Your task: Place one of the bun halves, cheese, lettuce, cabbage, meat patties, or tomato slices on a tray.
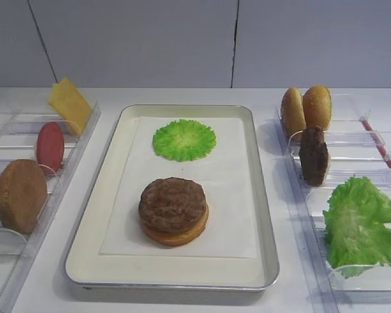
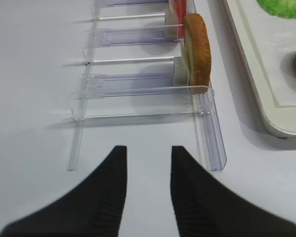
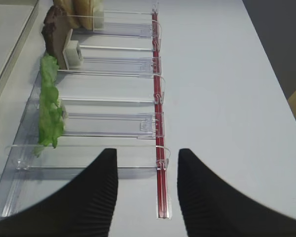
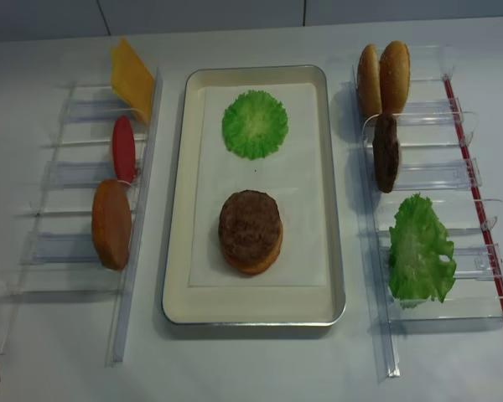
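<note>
The tray (image 1: pixel 260 215) lies in the middle, its paper liner carrying a round green cabbage piece (image 1: pixel 184 139) and a meat patty (image 1: pixel 173 203) stacked on a bun half (image 1: pixel 176 236). The left rack holds the cheese (image 1: pixel 70 104), a tomato slice (image 1: pixel 50 147) and a bun half (image 1: pixel 21 195). Two bun halves (image 1: pixel 305 109), a second meat patty (image 1: pixel 313 155) and the lettuce (image 1: pixel 362 225) stand in the right rack. My left gripper (image 2: pixel 147 148) is open over bare table before the left rack, nothing between its fingers. My right gripper (image 3: pixel 147 152) hangs open and empty at the near end of the right rack.
Clear plastic racks flank the tray, the left rack (image 4: pixel 59 243) and the right rack (image 4: pixel 453 310), each with upright dividers. A red strip (image 3: pixel 159 123) runs along the right rack's outer side. A grey wall stands behind the white table.
</note>
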Available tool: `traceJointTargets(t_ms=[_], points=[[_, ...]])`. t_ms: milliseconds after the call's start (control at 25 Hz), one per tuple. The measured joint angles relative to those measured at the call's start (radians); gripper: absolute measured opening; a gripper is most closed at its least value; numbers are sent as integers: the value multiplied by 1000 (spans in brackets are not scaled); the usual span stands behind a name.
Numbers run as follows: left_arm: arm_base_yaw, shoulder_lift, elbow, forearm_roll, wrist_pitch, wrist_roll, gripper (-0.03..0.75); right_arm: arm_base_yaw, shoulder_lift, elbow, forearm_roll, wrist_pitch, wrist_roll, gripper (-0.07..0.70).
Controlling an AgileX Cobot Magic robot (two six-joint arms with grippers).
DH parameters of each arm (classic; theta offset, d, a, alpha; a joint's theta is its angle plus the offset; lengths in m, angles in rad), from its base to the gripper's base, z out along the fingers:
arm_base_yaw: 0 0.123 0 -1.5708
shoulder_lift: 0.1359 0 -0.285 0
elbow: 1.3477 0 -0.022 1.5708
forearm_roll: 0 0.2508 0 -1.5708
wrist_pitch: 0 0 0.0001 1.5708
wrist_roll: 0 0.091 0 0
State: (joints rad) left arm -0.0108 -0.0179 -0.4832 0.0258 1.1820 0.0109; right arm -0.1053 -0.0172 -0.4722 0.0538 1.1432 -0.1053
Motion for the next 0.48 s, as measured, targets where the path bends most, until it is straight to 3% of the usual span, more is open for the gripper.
traceJointTargets(t_ms=[480], points=[[0, 0, 0, 0, 0, 0, 205, 0, 0, 0, 0, 0, 0, 273]])
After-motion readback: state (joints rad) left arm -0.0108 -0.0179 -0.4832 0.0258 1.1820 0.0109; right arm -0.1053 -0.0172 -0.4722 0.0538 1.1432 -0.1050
